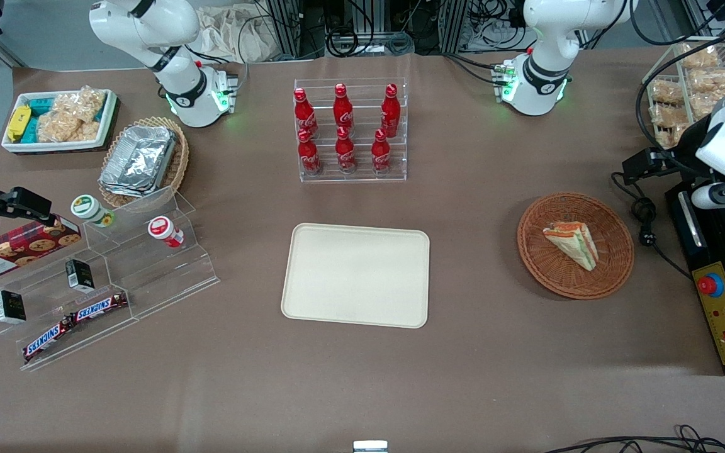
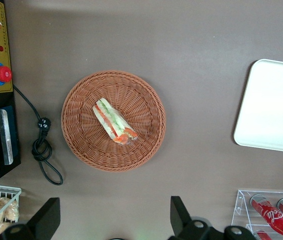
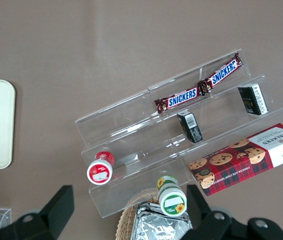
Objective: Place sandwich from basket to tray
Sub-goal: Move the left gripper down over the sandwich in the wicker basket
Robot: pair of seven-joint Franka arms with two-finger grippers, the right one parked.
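Note:
The sandwich point(image 1: 571, 244) point(image 2: 113, 121), a wrapped wedge with green and orange-red filling, lies in the round reddish-brown basket point(image 1: 611, 270) point(image 2: 81, 135) toward the working arm's end of the table. The cream tray point(image 1: 356, 275) point(image 2: 274, 105) lies bare at the table's middle, a good gap from the basket. My gripper point(image 1: 642, 165) point(image 2: 114, 217) hangs high above the table, farther from the front camera than the basket and off its rim. It is open, with its dark fingers point(image 2: 180, 216) spread wide and nothing between them.
A black control box point(image 1: 724, 314) with a red stop button and a looped cable point(image 1: 646, 220) lie beside the basket at the table's end. A clear rack of cola bottles point(image 1: 350, 129) stands farther from the camera than the tray. Snack shelves point(image 1: 104, 277) stand toward the parked arm's end.

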